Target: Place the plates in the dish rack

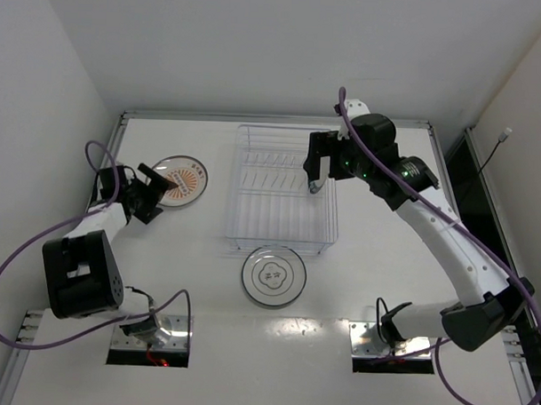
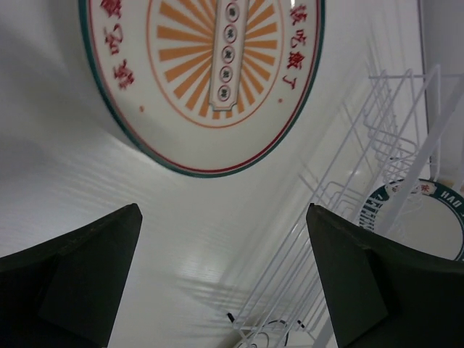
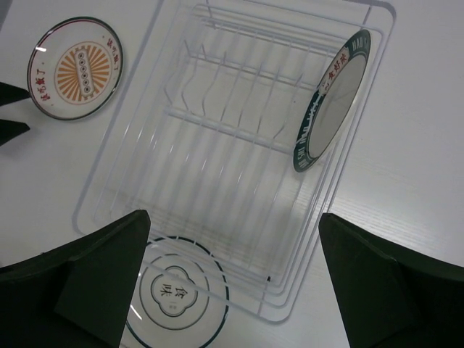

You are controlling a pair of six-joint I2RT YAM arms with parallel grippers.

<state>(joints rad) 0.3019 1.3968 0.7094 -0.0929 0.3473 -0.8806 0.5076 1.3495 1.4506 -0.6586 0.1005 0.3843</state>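
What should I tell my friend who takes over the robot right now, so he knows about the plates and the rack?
The left fingers are open and empty, low over the table beside the orange plate.
The right fingers are open and empty, above the rack.
Done: the teal-rimmed plate stands on edge at the rack's right end.
Left to do: the orange plate lies flat on the table left of the rack, and the dark-ringed plate lies flat at the rack's near side. Both need loading.
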